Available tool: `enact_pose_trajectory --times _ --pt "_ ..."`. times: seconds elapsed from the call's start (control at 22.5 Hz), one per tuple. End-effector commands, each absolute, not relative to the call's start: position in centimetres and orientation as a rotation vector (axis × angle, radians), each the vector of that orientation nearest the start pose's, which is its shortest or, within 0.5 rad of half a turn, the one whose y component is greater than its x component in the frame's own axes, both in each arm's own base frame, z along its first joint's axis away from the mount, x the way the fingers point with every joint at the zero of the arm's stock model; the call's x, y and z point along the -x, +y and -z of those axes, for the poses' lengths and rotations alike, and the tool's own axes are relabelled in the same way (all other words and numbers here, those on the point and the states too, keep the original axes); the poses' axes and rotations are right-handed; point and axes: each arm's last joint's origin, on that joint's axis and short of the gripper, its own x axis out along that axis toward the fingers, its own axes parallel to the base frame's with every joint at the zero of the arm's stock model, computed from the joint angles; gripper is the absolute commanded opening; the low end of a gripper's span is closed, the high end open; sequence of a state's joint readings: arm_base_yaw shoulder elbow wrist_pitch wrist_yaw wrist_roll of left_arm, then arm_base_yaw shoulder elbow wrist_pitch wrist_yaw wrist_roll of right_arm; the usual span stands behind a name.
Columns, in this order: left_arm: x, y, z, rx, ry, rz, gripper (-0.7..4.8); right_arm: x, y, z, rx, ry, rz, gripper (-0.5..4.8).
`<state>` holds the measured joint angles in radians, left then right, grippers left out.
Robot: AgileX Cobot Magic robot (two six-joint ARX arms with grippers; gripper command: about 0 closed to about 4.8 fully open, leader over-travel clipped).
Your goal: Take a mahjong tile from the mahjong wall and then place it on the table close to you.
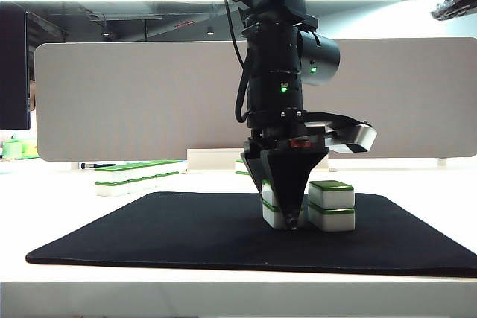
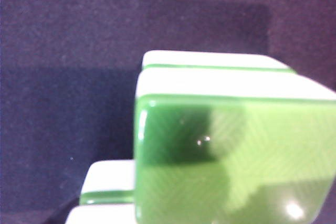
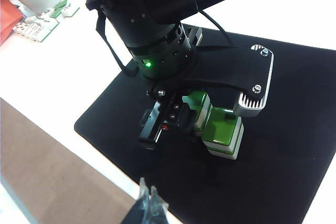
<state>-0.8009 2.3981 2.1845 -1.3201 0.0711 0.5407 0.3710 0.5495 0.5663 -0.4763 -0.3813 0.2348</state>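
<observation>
The left pincer [image 1: 291, 221] is down on the black mat [image 1: 186, 229], its tip at mat level, hard against the near stack of green-topped tiles [image 1: 271, 206]. A second two-high stack [image 1: 331, 205] sits just beside it on the right. From the outside camera the fingers line up one behind the other, so the gap can't be read; whether it is open, closing or already gripping a tile, I cannot tell. The left wrist camera is filled by a green tile top [image 2: 231, 161], very close, with more tiles [image 2: 105, 187] lower beside it.

The right pincer [image 3: 149, 205] hangs back above the near edge of the worktop [image 3: 58, 82], well apart from the tiles, fingertips together and empty. So the left arm is clearly nearer.

The longer row of tiles [image 1: 138, 176] lies off the mat, farther back to the left. The stacks here run side by side across the view, and the pincer is set over the left one from above.
</observation>
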Motion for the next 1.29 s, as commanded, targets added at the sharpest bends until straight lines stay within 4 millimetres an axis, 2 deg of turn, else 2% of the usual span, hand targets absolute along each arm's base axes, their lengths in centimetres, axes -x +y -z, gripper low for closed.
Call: enact_pose_trajectory --times 0.04,0.27,0.62,0.76,1.11,1.29 --pt "-32.5 -33.8 -19.0 -0.961 1.315 1.076 2.79 -11.2 5.5 -26.6 -0.218 0.532 -0.683 -0.01" --pt "-32.1 -33.4 -19.0 -0.976 1.369 1.074 3.43 -11.2 5.5 -26.6 -0.219 0.532 -0.683 -0.01" --pt "-31.9 -33.1 -19.3 -0.985 1.407 1.072 3.55 -11.2 5.5 -26.6 -0.219 0.533 -0.683 -0.01" --pt "-32.0 -32.9 -19.7 -1.043 1.384 1.014 3.55 -11.2 5.5 -26.6 -0.219 0.533 -0.683 -0.01" --pt "-31.5 -31.9 -23.5 -1.071 1.286 0.951 3.55 -11.2 5.5 -26.6 -0.219 0.533 -0.683 -0.01" --pt "-31.0 -31.0 -26.4 -1.126 1.205 0.856 3.53 -11.2 5.5 -26.6 -0.218 0.532 -0.683 -0.01"
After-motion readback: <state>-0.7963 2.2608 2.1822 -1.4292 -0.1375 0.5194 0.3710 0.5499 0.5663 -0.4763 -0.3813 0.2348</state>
